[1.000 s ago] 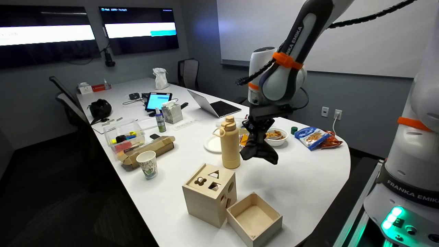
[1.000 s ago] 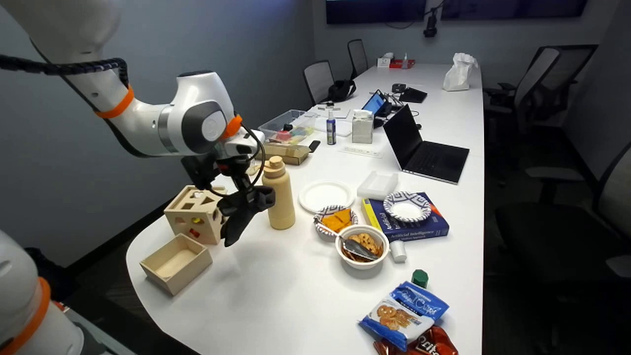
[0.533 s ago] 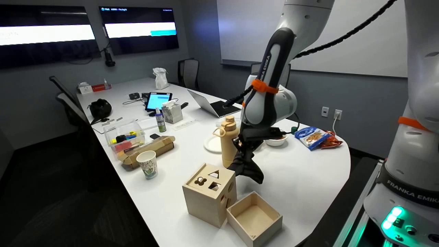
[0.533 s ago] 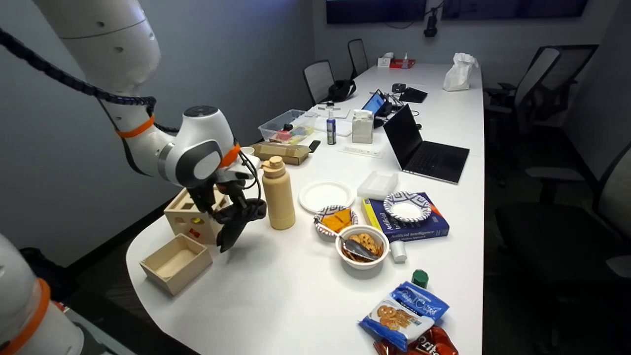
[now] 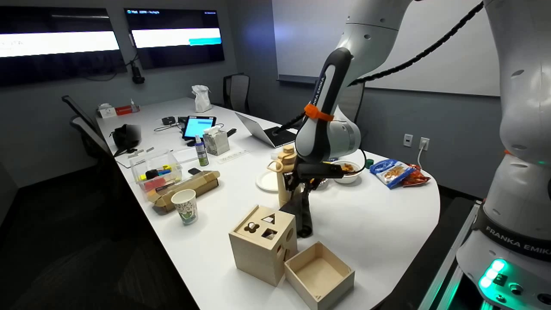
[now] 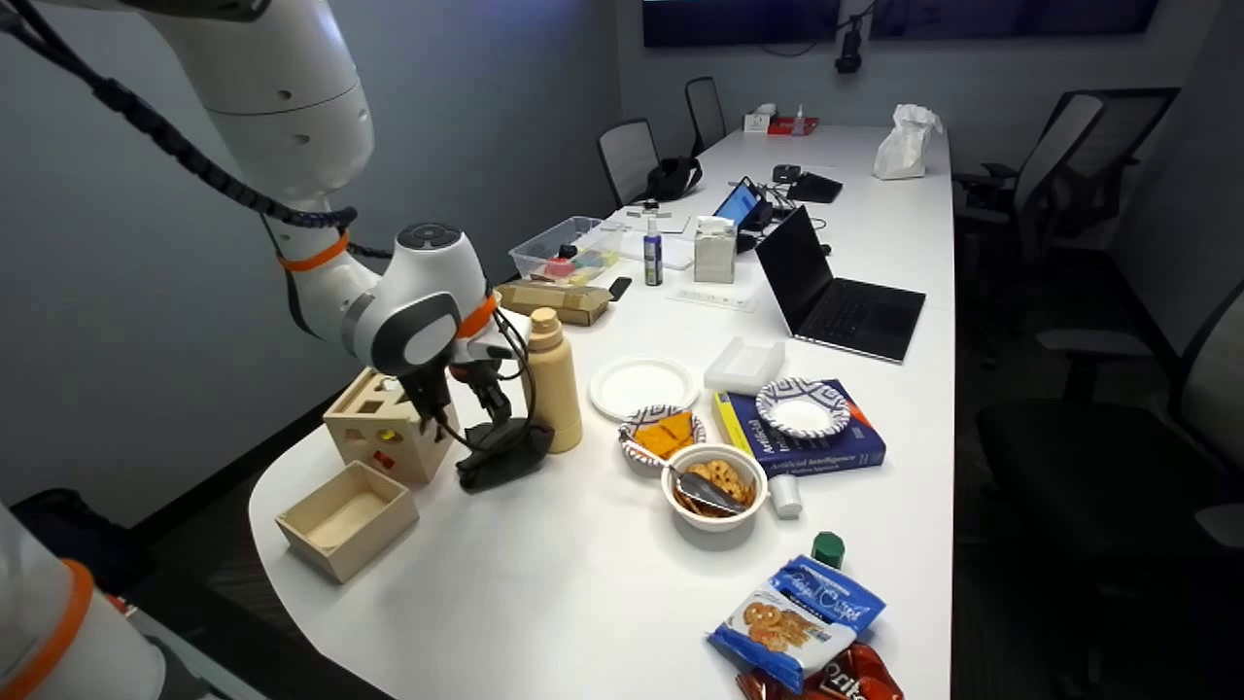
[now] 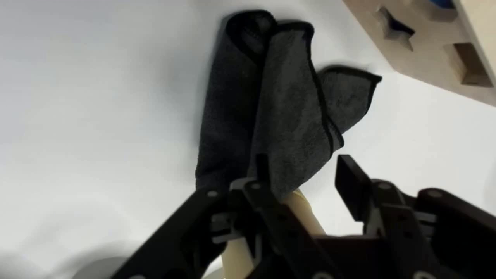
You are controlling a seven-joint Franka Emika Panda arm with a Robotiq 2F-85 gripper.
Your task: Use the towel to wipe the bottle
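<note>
The beige bottle (image 6: 556,394) stands upright on the table. It shows in both exterior views, partly behind the gripper (image 5: 282,187), and in the wrist view below the towel (image 7: 304,213). The dark grey towel (image 7: 286,116) lies folded and crumpled on the table by the bottle's base; it also shows in both exterior views (image 5: 298,211) (image 6: 505,459). Whether it touches the bottle I cannot tell. My gripper (image 7: 303,170) (image 6: 469,418) is open, its fingers wide apart with nothing gripped between them. It hovers just above the towel, close beside the bottle.
A wooden shape-sorter cube (image 5: 262,245) and an open wooden box (image 5: 320,277) stand close to the towel. A white plate (image 6: 643,387), a chip bowl (image 6: 664,435), a bowl with tongs (image 6: 714,486) and a book (image 6: 826,442) lie beyond the bottle. A paper cup (image 5: 186,206) stands opposite.
The gripper came down beside the bottle with the towel hanging from it, then opened. The towel has dropped and now lies on the table at the bottle's base.
</note>
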